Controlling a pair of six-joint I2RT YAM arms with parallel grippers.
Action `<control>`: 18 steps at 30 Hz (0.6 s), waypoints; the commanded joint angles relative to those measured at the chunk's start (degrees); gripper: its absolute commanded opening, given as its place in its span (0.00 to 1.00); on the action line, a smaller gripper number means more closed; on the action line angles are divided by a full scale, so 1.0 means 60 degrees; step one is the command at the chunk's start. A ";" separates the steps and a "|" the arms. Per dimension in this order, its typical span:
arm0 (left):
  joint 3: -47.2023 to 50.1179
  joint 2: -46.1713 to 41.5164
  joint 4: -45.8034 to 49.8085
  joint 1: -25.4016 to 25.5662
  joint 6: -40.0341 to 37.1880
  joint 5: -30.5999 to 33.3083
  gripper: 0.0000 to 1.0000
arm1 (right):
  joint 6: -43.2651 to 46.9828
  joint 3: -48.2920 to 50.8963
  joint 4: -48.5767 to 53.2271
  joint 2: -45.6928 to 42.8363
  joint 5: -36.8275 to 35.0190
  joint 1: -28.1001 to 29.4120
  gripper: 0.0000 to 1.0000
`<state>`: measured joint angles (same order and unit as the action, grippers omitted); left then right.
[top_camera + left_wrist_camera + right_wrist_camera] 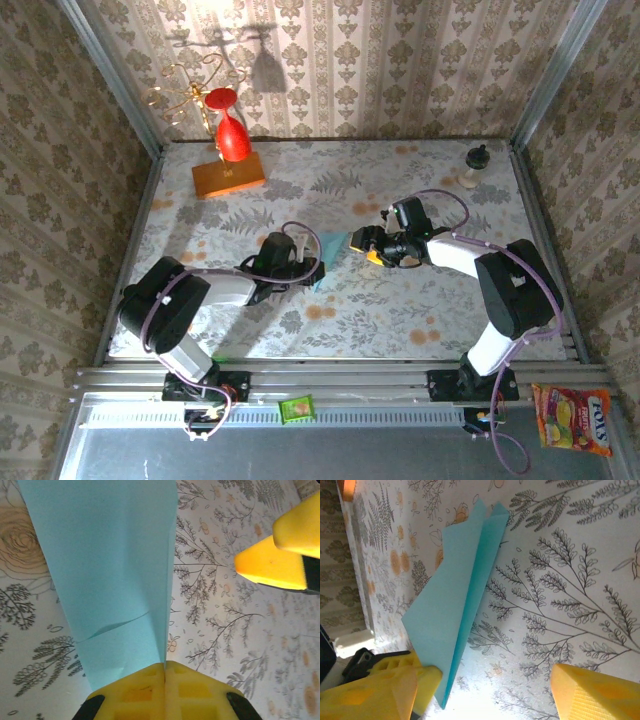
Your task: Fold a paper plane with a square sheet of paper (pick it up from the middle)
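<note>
Two left fingers [135,695] pinch paper plane [110,570].

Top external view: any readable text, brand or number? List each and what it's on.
"FOX'S": on the orange-red candy bag lying at the near right, in front of the right arm's base.
Green packet on the near rail: it carries print, but too small to read.
Paper plane: plain light blue, no marks.
No other text can be read in the wrist views.

Slim light-blue paper plane [445,615] (sharp centre crease), middle of table [420,322]
</note>
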<state>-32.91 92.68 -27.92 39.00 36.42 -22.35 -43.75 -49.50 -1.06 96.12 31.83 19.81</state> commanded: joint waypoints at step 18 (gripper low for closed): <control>0.0331 0.0891 -0.2154 -0.0522 0.3472 -0.1695 0.00 | 0.2218 -0.1085 0.0646 0.1251 -0.0415 0.0862 0.73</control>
<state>-31.90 97.91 -38.74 36.53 54.92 -32.16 -32.53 -54.41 0.34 102.06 30.52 24.64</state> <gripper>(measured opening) 0.050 0.735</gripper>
